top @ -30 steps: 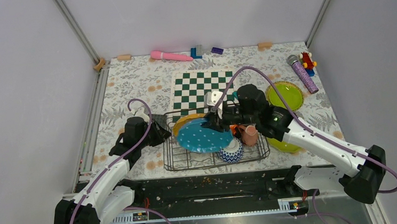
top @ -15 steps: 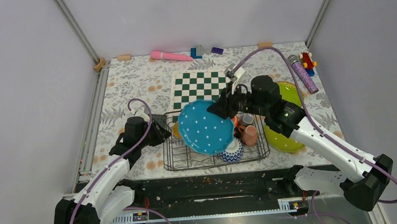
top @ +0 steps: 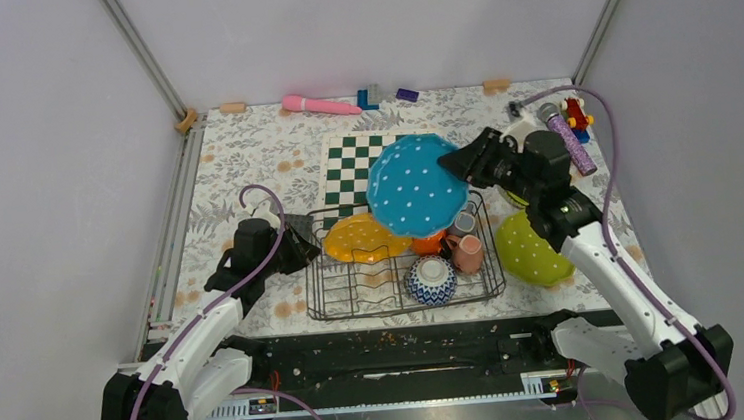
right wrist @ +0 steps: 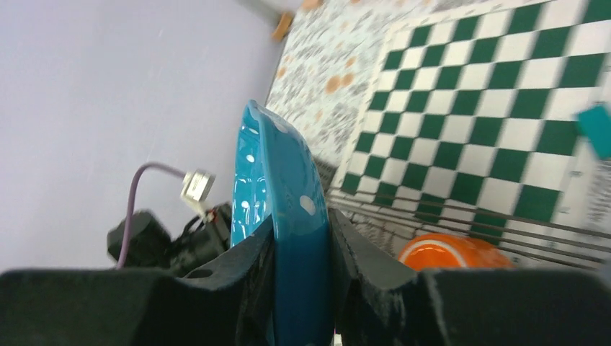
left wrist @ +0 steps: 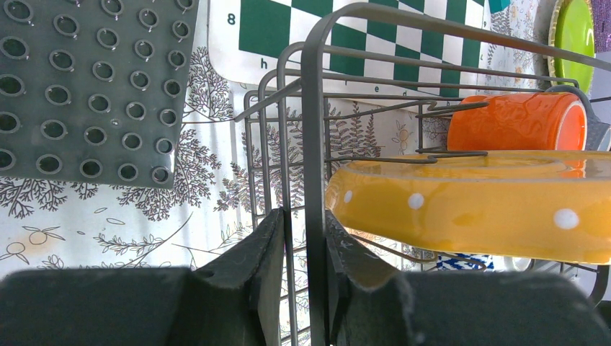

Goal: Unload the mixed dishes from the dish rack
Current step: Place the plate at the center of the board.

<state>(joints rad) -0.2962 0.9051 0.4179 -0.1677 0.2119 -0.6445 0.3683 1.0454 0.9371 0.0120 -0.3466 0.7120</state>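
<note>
Two grippers are at work. The right gripper (right wrist: 299,238) pinches the rim of the teal plate (top: 416,184), holding it roughly flat in the air above the far side of the dish rack (top: 350,297) and the chessboard (top: 345,167). The left gripper (left wrist: 302,241) is closed on the rack's left end wire. Inside the rack sit the yellow-orange plate (top: 365,239), orange cup (left wrist: 515,121), patterned bowl (top: 431,279), pink mug (top: 468,254) and grey cup (top: 461,225).

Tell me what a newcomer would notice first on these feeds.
First, the big teal plate with white dots, held roughly flat by the right gripper above the far side of the dish rack and partly covering the chessboard in the top view. Next, the left gripper is clamped on the rack's left wire rim, with a yellow-orange plate lying inside right beside it.
</note>
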